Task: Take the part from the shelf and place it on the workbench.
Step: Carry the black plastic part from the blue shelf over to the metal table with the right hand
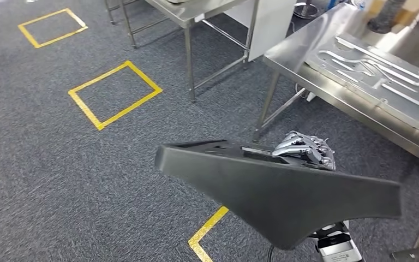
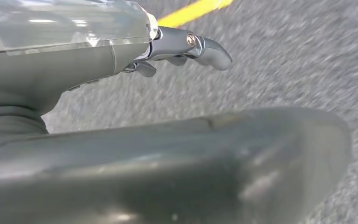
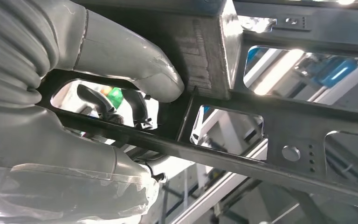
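Observation:
A large black moulded part [image 1: 283, 191] with cut-out openings is carried low in front of me, over grey carpet. My right hand [image 1: 305, 150] grips its far upper edge. In the right wrist view the thumb [image 3: 135, 70] of that hand [image 3: 51, 116] presses on the part's black frame [image 3: 293, 126], and dark fingers curl through an opening. My left hand [image 2: 74, 93] hangs over the carpet with its fingers [image 2: 205, 46] stretched out and nothing in it. The steel workbench [image 1: 294, 54] stands ahead on the right.
A ribbed metal plate [image 1: 382, 76] lies on the workbench. A second steel table [image 1: 196, 16] and a white panel [image 1: 273, 27] stand behind. Yellow tape squares [image 1: 114, 94] mark the carpet on the left, and a yellow tape corner [image 1: 207, 229] lies below the part.

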